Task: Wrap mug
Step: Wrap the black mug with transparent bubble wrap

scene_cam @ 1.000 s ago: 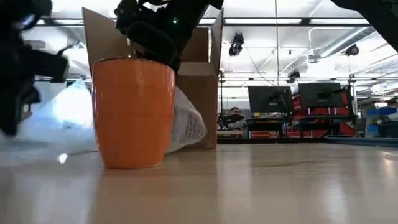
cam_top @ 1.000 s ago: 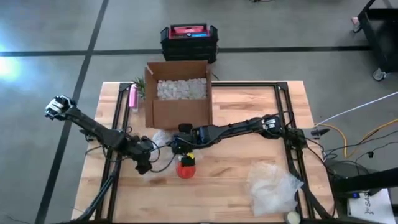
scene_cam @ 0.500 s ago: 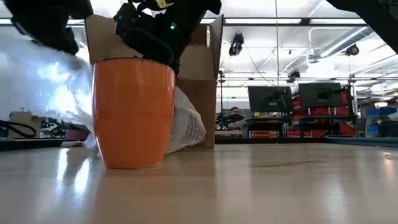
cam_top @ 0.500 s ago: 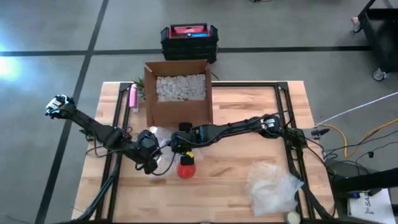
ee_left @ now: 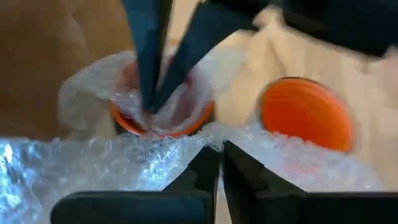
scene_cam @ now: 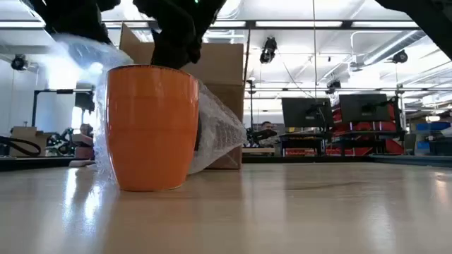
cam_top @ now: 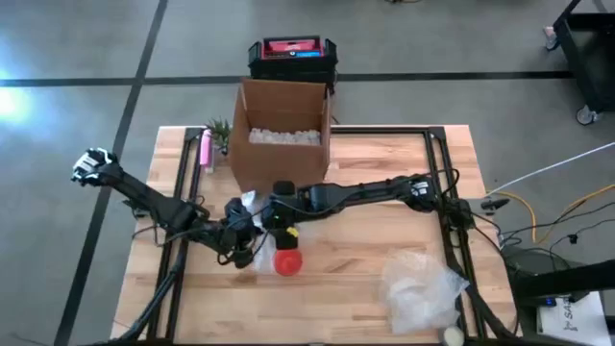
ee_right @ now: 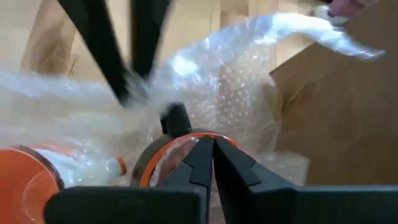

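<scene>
Standing upright, the mug sits just beside both grippers, the left gripper pinching bubble wrap at its side, the right gripper pressed together over its rim.

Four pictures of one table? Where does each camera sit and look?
High view: overhead, looking straight down at the table; left arm and right arm meet at the orange mug.
Low view: tabletop height, looking level across at mug, bubble wrap and room; arms enter from above.
Left wrist view: on the left arm, facing the mug; its own jaws pinch bubble wrap.
Right wrist view: on the right arm, facing the mug's mouth; own jaws closed.
Shared: all show the mug.
</scene>
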Tool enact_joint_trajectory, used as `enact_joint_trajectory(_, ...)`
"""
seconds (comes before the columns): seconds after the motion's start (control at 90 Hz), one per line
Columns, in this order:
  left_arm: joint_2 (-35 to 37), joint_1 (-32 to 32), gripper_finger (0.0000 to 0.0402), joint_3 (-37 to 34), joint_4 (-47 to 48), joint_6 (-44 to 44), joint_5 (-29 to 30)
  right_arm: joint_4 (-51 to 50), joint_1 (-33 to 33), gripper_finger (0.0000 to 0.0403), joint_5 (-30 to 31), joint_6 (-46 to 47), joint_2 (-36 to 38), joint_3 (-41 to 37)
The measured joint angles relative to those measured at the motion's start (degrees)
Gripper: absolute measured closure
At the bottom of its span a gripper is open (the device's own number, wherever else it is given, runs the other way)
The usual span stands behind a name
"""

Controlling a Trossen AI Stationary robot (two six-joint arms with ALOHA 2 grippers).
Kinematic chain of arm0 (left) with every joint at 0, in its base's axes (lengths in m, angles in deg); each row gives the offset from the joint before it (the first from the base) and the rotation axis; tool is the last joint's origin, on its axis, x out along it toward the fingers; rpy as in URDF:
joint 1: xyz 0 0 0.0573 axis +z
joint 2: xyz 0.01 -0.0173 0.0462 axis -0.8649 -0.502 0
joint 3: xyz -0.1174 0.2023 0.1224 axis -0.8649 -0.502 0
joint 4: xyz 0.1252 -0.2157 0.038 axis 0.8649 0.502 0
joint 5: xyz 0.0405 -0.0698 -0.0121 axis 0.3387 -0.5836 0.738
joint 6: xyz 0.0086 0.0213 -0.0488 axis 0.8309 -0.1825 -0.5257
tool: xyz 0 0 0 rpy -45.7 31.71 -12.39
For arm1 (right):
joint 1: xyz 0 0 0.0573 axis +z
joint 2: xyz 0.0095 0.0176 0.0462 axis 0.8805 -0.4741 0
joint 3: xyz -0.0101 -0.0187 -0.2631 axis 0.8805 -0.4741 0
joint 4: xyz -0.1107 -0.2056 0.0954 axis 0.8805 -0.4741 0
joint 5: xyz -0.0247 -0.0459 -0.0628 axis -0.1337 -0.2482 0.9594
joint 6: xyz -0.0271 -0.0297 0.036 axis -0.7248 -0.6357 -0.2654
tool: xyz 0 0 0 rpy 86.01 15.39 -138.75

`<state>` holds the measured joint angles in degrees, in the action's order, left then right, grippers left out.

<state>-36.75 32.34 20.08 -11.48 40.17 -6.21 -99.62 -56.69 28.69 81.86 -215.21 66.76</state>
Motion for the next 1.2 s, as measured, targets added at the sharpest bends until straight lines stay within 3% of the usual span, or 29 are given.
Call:
enact_joint_trajectory(0.133, -2.54, 0.32, 0.0401, -0.02, -1.31, 0.42, 4.21, -4.01, -0.09, 0.0403, 0.03, 0.0, 0.03, 2.22)
enact_joint_trajectory(0.333, -5.94, 0.7, 0.0401, -0.06, -3.38, 2.1, 4.37, -22.3, -0.06, 0.0403, 0.0, 1.54, 0.35, 7.06)
enact_joint_trajectory(0.478, -7.48, 0.7, 0.0401, -0.09, -3.38, 2.08, 4.35, -31.86, -0.16, 0.0403, 0.03, 3.88, 0.55, 5.63)
enact_joint_trajectory(0.733, -7.58, 0.7, 0.0402, -0.09, -3.44, 2.02, 4.04, -16.34, -0.54, 0.0403, 0.03, 3.28, 0.51, -3.95)
enact_joint_trajectory(1.022, -5.29, 0.73, 0.0402, -0.09, -3.44, 2.31, 2.67, -11.84, 1.92, 0.0403, -3.25, 13.35, 0.51, -4.82)
enact_joint_trajectory(1.2, -5.57, 1.19, 0.0401, -0.09, -5.0, 3.61, 2.84, -8.84, 2.99, 0.0403, -3.33, 12.3, 0.42, -4.96)
